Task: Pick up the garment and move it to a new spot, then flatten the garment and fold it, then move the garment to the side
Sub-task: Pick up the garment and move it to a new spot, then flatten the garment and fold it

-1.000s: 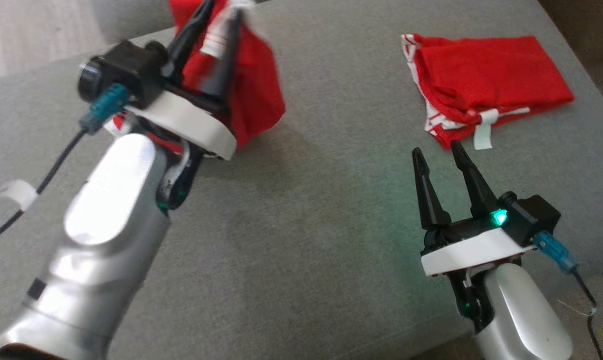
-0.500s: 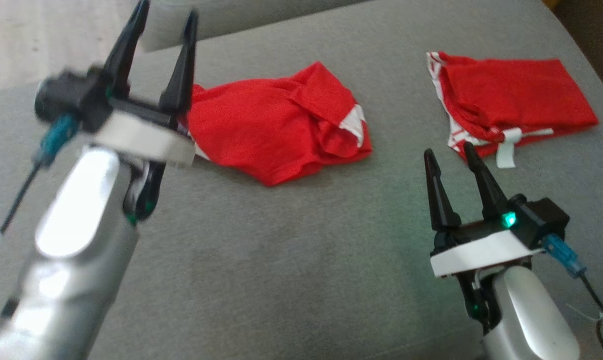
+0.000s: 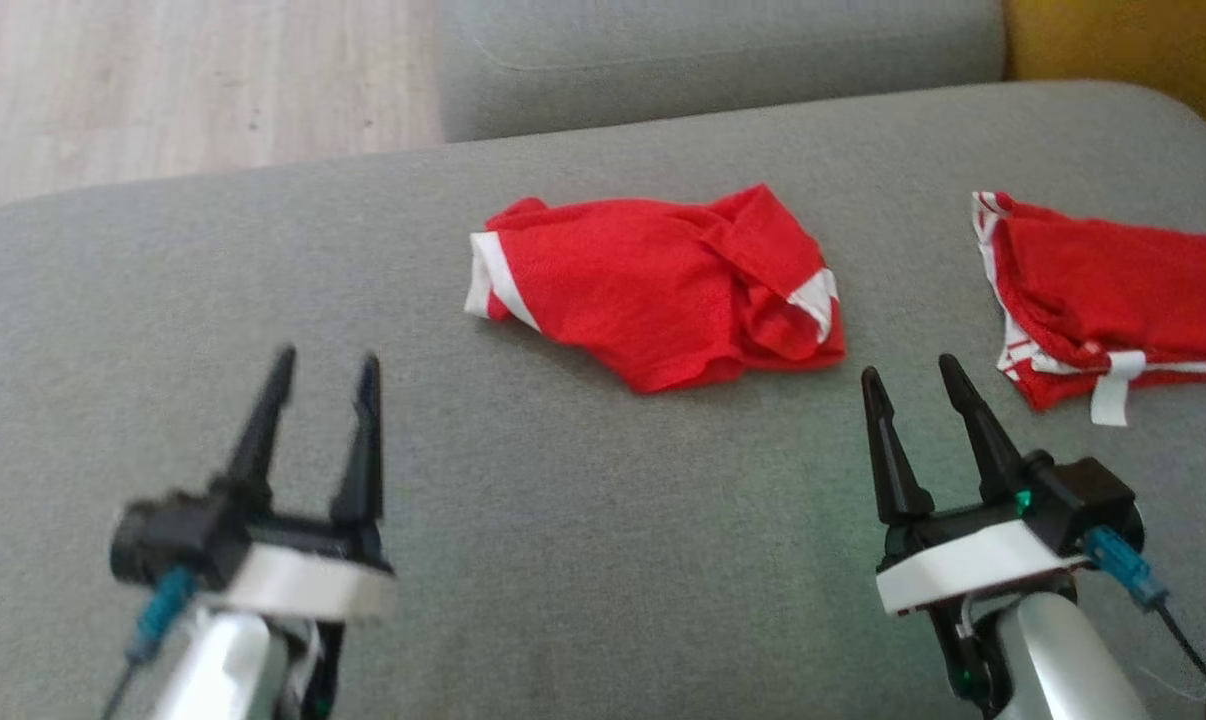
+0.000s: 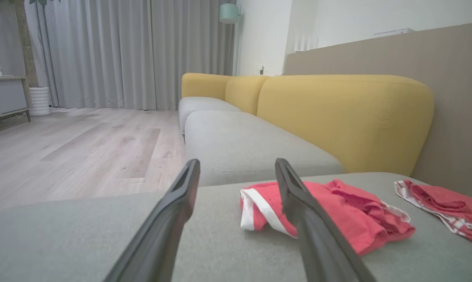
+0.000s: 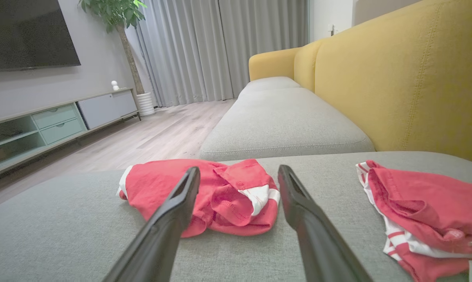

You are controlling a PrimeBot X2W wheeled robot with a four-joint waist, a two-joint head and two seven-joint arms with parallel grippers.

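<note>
A crumpled red garment (image 3: 663, 285) with white bands lies in a heap on the grey sofa seat (image 3: 563, 520), a little past the middle; it also lies ahead in the left wrist view (image 4: 337, 211) and the right wrist view (image 5: 216, 194). My left gripper (image 3: 323, 362) hovers open at the lower left, well short of the garment, nothing between its fingers. My right gripper (image 3: 911, 368) stands open at the lower right, empty, just below and right of the garment's near edge.
A second red garment with white stripes and a white tag (image 3: 1103, 295) lies at the right of the seat. The yellow backrest (image 5: 408, 78) rises at the far right. Another grey cushion (image 3: 713, 50) lies beyond; wooden floor (image 3: 163, 80) borders the seat's far left edge.
My left gripper let go of the red garment, which dropped onto the seat, and pulled back toward me, open. The head camera tilted up, shifting the whole picture. The right gripper shifted a little.
</note>
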